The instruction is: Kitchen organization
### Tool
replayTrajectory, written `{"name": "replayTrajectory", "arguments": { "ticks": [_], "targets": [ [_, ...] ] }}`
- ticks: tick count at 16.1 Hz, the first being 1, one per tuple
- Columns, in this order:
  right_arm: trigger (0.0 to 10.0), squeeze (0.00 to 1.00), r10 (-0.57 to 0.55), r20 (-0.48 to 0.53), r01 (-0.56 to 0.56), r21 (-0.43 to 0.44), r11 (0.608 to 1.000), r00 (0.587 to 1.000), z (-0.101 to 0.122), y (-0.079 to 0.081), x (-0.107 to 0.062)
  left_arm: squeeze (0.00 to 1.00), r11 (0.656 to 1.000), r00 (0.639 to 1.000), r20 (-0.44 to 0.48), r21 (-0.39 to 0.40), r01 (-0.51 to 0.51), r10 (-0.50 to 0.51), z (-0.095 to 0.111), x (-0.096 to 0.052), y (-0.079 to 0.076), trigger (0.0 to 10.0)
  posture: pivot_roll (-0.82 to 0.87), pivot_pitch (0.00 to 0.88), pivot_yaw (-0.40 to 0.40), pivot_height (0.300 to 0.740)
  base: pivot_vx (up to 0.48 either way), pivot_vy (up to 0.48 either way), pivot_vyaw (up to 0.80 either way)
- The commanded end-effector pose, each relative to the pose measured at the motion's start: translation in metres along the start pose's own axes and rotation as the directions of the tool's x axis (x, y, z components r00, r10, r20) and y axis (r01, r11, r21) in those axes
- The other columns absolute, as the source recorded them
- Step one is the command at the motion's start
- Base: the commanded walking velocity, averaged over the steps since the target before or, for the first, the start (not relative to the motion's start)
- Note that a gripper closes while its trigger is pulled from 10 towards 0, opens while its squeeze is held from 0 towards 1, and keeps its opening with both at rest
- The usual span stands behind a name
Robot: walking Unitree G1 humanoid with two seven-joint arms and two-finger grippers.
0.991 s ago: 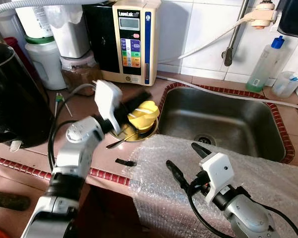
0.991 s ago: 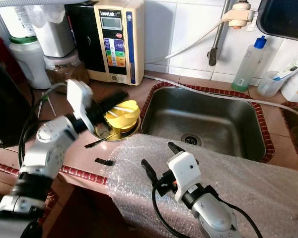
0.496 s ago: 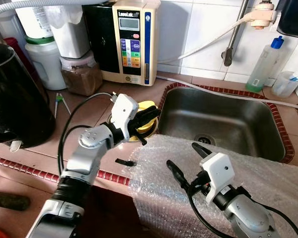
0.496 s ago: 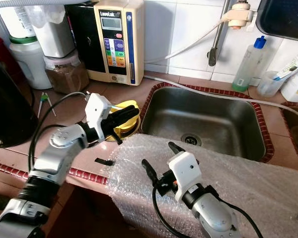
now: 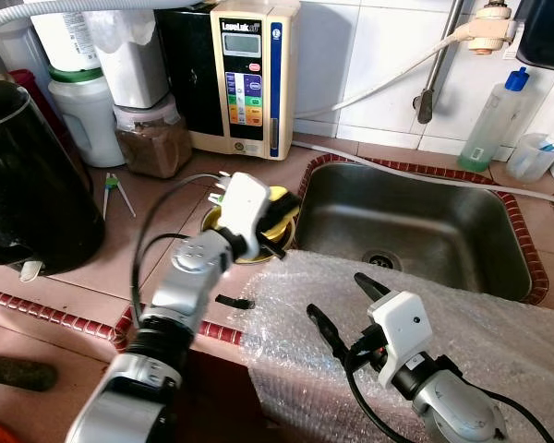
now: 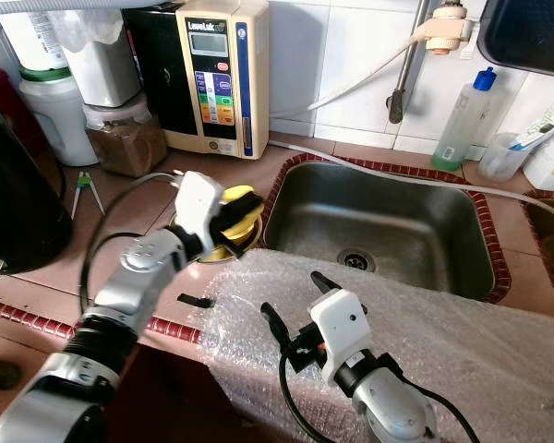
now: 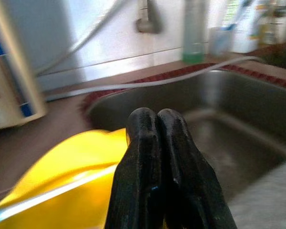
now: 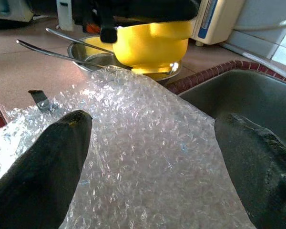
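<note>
Left pincer point(image 6: 233, 214) advanced, closed over yellow bowl point(image 8: 150, 45)

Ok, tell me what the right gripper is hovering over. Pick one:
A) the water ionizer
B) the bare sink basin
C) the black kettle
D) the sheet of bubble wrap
D: the right gripper hangs with its fingers spread over the sheet of bubble wrap draped along the counter edge in front of the sink; the right wrist view shows the wrap directly beneath it.
</note>
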State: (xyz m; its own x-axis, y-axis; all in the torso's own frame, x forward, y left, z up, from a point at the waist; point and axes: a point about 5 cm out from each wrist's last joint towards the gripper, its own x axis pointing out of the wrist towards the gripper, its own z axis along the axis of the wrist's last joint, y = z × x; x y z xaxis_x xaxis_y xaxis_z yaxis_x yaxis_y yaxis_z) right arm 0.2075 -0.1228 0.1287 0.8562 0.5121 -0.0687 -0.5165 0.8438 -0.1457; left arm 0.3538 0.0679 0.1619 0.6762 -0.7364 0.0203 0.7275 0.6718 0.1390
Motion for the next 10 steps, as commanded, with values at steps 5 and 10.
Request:
{"name": "replayTrajectory", "arguments": {
  "ticks": [5,10],
  "targets": [
    [10.0,0.0,-0.003,0.013,0.003,-0.018,1.0,1.0,0.004,-0.001,0.0,0.0,0.98,0.984,-0.067,0.101,0.172,-0.166,-0.011,-0.005,-0.015,10.0,0.02,0.0,0.034,0.74,0.0,0.0,0.0],
    [10.0,0.0,-0.003,0.013,0.003,-0.023,1.0,1.0,0.004,-0.002,0.002,0.0,0.982,0.984,-0.134,0.138,0.132,-0.113,-0.022,-0.004,-0.013,10.0,0.01,0.0,0.034,0.74,0.0,0.0,0.0]
  ]
}}
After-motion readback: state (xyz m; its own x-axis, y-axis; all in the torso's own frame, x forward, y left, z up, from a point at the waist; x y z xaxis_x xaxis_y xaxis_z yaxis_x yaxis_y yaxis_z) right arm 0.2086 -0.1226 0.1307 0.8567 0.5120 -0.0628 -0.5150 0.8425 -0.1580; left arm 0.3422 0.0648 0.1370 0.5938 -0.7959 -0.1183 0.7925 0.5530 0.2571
